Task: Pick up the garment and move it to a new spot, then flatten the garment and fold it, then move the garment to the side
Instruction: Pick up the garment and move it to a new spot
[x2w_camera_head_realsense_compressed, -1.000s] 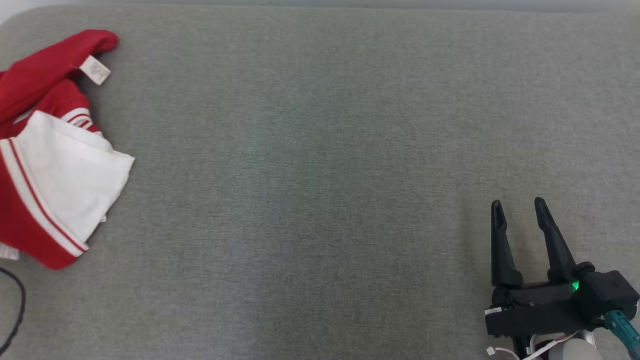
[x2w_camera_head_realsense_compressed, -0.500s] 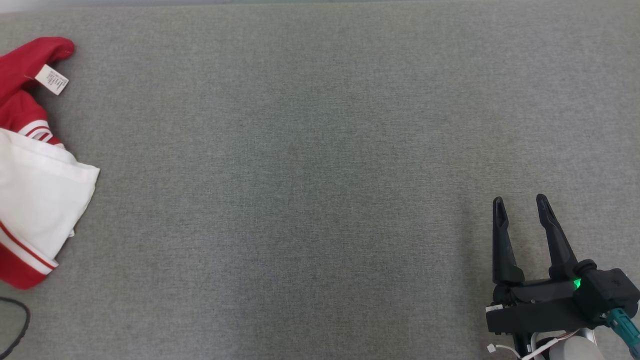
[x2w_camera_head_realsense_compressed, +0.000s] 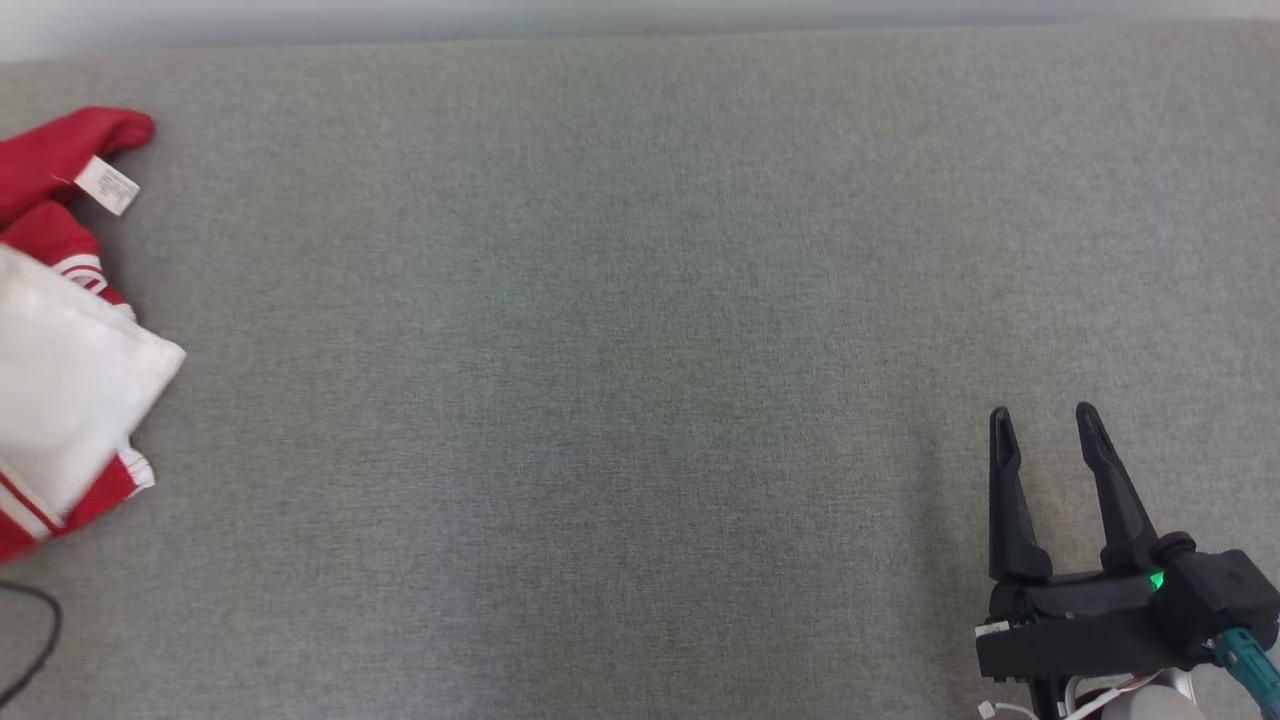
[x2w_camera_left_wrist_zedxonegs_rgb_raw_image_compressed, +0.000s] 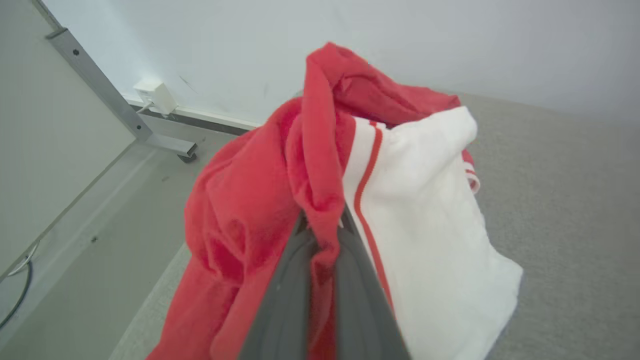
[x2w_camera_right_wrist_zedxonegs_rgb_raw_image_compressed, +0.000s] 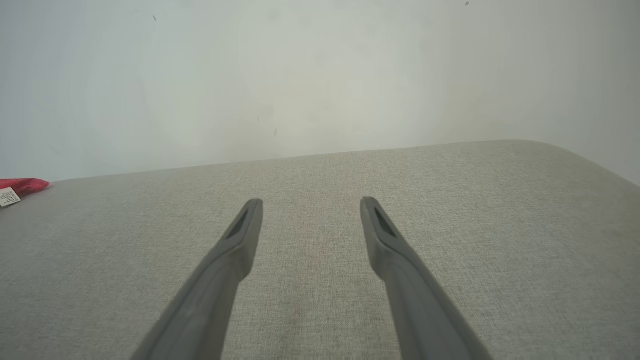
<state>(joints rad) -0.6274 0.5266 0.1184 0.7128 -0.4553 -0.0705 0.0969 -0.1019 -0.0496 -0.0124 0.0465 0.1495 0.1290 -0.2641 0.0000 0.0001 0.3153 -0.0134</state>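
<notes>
The garment (x2w_camera_head_realsense_compressed: 70, 330) is red with white panels and red stripes, bunched at the far left of the grey table (x2w_camera_head_realsense_compressed: 640, 350), a white label on its top fold. In the left wrist view my left gripper (x2w_camera_left_wrist_zedxonegs_rgb_raw_image_compressed: 324, 225) is shut on a red fold of the garment (x2w_camera_left_wrist_zedxonegs_rgb_raw_image_compressed: 280, 200), which rises in a peak above the fingers while the white panel drapes to the right. My right gripper (x2w_camera_head_realsense_compressed: 1045, 425) rests at the lower right of the table, open with nothing between its fingers. In the right wrist view the right gripper (x2w_camera_right_wrist_zedxonegs_rgb_raw_image_compressed: 310, 210) points across bare cloth, and a red tip of the garment (x2w_camera_right_wrist_zedxonegs_rgb_raw_image_compressed: 22, 185) shows at the left edge.
A dark cable (x2w_camera_head_realsense_compressed: 35, 640) loops at the table's lower left edge. A pale wall (x2w_camera_right_wrist_zedxonegs_rgb_raw_image_compressed: 320, 75) stands behind the table. In the left wrist view a metal frame leg (x2w_camera_left_wrist_zedxonegs_rgb_raw_image_compressed: 115, 100) and floor lie beyond the table's left side.
The left gripper has shut on a red fold of the garment. The garment's lower edge has gathered up and drawn leftward. The head camera has shifted. The right gripper has moved slightly.
</notes>
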